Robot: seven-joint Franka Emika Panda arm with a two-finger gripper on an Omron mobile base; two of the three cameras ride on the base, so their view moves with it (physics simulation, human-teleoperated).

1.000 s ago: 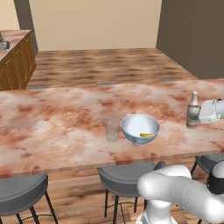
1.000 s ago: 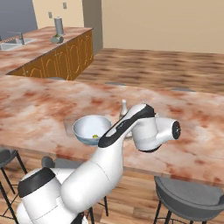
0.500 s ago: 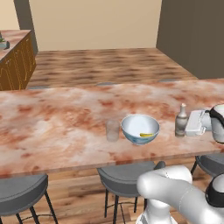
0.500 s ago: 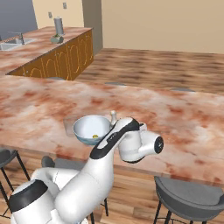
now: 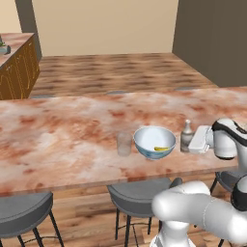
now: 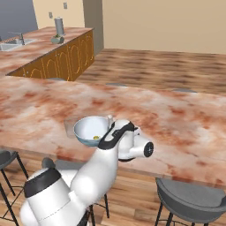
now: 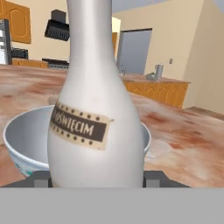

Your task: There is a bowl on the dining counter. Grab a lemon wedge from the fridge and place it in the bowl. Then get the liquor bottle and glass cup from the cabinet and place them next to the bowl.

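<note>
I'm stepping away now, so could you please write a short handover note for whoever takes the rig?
Gripper: shut on the liquor bottle, held upright right beside the bowl on the dining counter.
Lemon wedge: in the bowl.
Glass cup: on the counter, on the bowl's other side.
Done: lemon and cup placed.
Left: release the bottle and withdraw.

White arm (image 6: 84,176), dark joints, rounded links.
</note>
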